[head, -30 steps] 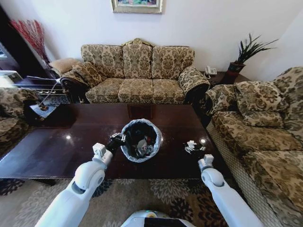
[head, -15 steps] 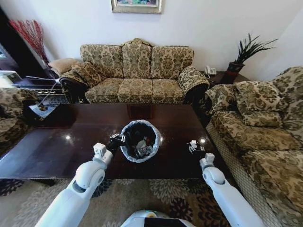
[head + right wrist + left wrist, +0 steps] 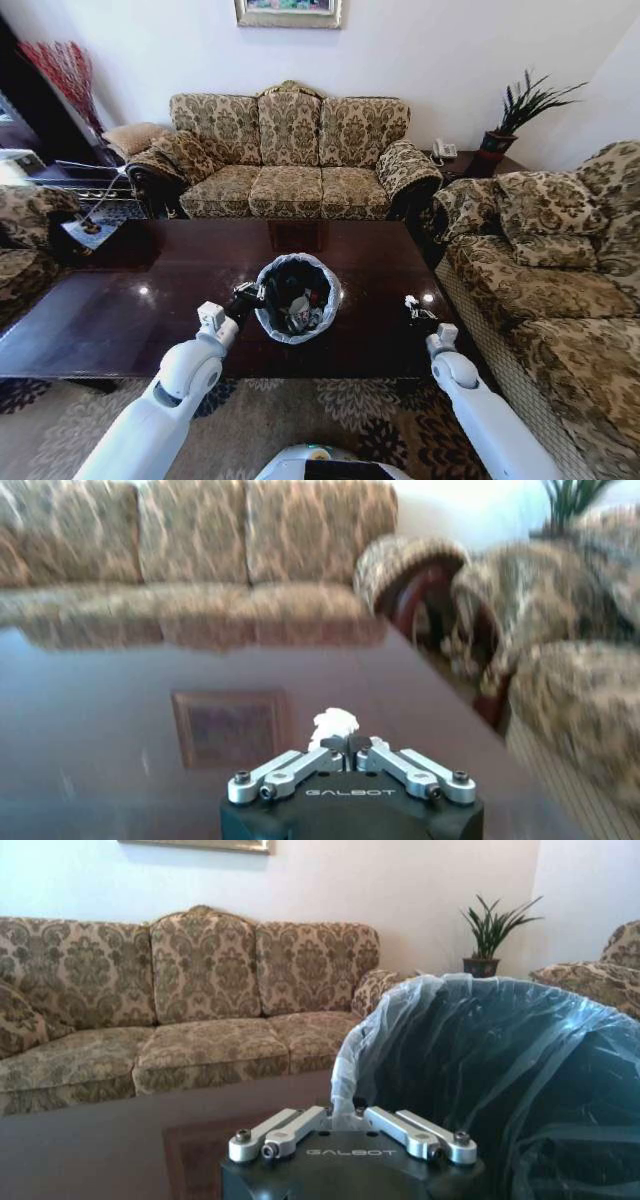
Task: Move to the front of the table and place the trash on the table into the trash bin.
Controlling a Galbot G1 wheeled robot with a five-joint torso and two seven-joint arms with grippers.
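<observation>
You have both arms reaching forward from the near edge of the table, each white forearm rising from below and crossing that edge. Your left gripper sits against the left side of the trash bin, and in the left wrist view its fingers are drawn together on the pale plastic liner at the bin's rim, so it has hold of the bin. The bin stands upright near the table's middle, slightly toward you, with scraps lying inside on the black bag. Your right gripper is out over the right-hand part of the table, close to its near edge; the right wrist view shows its fingers pressed together on a scrap of crumpled white paper, which pokes out beyond the tips. That scrap is the trash in hand, well to the right of the bin. Note the margins: dark polished wood lies open between the bin and your right gripper, and a wide stretch runs open to the bin's left. An armchair stands just beside the table's right end, near your right arm, and a sofa runs along the far side
</observation>
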